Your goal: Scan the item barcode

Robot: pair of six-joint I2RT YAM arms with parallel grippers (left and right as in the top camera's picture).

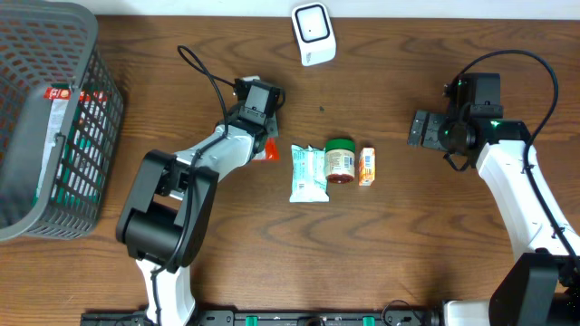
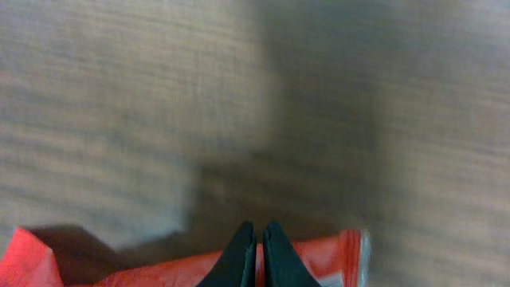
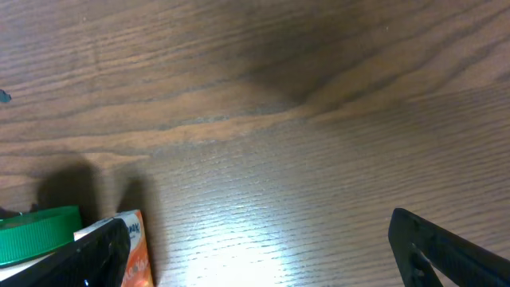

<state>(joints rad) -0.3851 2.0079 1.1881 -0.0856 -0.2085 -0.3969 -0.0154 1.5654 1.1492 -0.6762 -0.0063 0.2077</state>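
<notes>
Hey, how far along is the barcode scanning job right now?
Done: nothing visibly scanned, though the basket already holds packaged goods. In hand: the left gripper is shut on a red packet, short of the white scanner. Left: present it to the scanner; a blue-white packet, green-lidded jar and orange carton lie waiting. The right gripper is open, empty.

Basket (image 1: 36,45): we see grey mesh at the table's left edge, with a printed packet (image 1: 68,118) inside.
Table (image 1: 408,235): brown wood grain.
Middle row: we count a white-blue pouch (image 1: 308,172), a green-lidded jar (image 1: 340,159) and an orange carton (image 1: 367,167), side by side.
</notes>
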